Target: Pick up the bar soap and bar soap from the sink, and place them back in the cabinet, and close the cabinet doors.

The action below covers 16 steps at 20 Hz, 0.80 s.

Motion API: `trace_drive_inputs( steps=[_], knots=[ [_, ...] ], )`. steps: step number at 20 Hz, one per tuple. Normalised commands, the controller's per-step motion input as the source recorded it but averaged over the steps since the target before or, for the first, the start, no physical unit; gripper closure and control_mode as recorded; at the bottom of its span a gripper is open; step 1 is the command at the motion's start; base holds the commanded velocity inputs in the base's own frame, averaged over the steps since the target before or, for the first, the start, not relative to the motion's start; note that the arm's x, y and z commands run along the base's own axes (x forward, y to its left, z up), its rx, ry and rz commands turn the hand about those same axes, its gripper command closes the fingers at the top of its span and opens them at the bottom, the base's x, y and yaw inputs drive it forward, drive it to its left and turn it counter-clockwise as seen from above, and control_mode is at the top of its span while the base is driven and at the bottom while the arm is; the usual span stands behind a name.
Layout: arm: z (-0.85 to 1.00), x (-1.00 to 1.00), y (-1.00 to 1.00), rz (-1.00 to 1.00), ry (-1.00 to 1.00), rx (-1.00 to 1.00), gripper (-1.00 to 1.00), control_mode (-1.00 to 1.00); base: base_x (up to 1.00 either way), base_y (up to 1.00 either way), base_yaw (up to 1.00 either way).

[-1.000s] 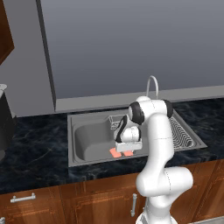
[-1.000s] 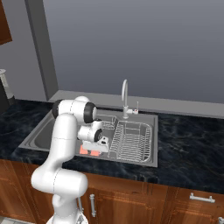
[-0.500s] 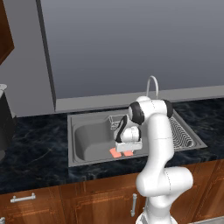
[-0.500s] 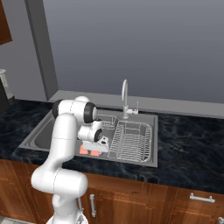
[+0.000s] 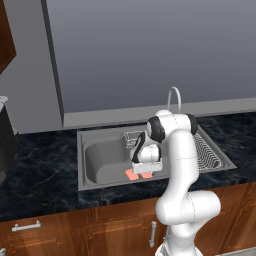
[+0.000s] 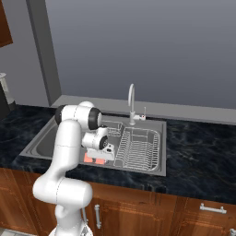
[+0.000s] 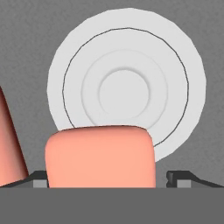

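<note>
Hand view: bar soap (image 7: 100, 155) lying flat between spread hand (image 7: 107, 177) fingertips, overlapping the drain (image 7: 127, 83), long axis crosswise.

Flat, even rendered light with no visible source; both base views look soft and slightly blurred. The black marbled stone counter (image 5: 45, 175) carries dull pale mottling, no sharp glare. The grey metal rectangular sink (image 5: 102, 162) is shaded darker toward its left wall. In the hand view, edges are crisp and the salmon-pink rounded bar soap (image 7: 100, 157) is evenly lit.
</note>
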Motion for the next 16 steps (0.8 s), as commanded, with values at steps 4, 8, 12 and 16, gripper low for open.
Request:
trace_drive_inputs(
  steps=[4, 8, 12, 16],
  knots=[
    [0.0, 0.0, 0.0, 0.0, 0.0, 0.0, -1.0, -1.0, 0.0, 0.0, 0.0],
    [0.0, 0.0, 0.0, 0.0, 0.0, 0.0, -1.0, -1.0, 0.0, 0.0, 0.0],
    [0.0, 0.0, 0.0, 0.0, 0.0, 0.0, -1.0, -1.0, 0.0, 0.0, 0.0],
    [0.0, 0.0, 0.0, 0.0, 0.0, 0.0, -1.0, -1.0, 0.0, 0.0, 0.0]
  ],
)
